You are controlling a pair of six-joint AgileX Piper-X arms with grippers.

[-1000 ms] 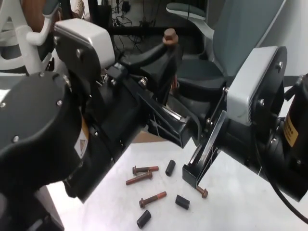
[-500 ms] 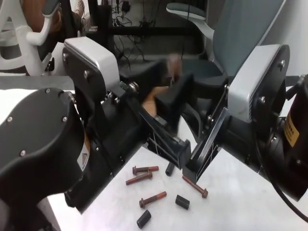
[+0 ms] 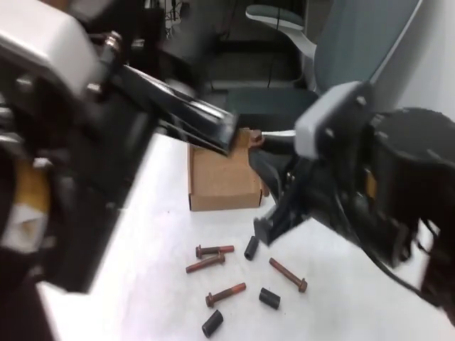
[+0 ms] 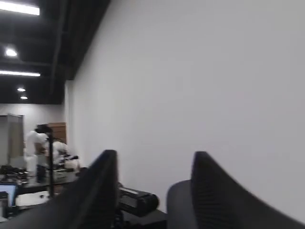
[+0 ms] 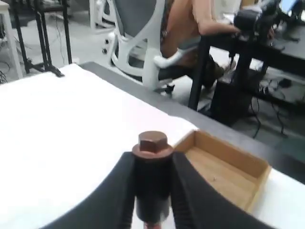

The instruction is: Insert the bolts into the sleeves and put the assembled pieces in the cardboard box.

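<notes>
My right gripper (image 5: 152, 191) is shut on a black sleeve (image 5: 152, 183) with a rusty bolt (image 5: 152, 143) pushed through it, head up. In the high view this assembled piece (image 3: 254, 136) hangs by the far right corner of the open cardboard box (image 3: 222, 177). The box (image 5: 224, 167) lies a little beyond the piece in the right wrist view. My left gripper (image 4: 155, 191) is open and holds nothing, raised and pointing at a white wall. On the white table in front of the box lie several loose bolts (image 3: 226, 294) and three black sleeves (image 3: 269, 298).
The left arm (image 3: 64, 142) fills the left of the high view, above the table. The right arm (image 3: 370, 192) stands over the table's right side. Office chairs (image 5: 138, 28) and a dark desk stand beyond the table's far edge.
The left arm has swung up and away to the left. The right gripper has come down with the sleeve and bolt from its raised spot to the box's corner.
</notes>
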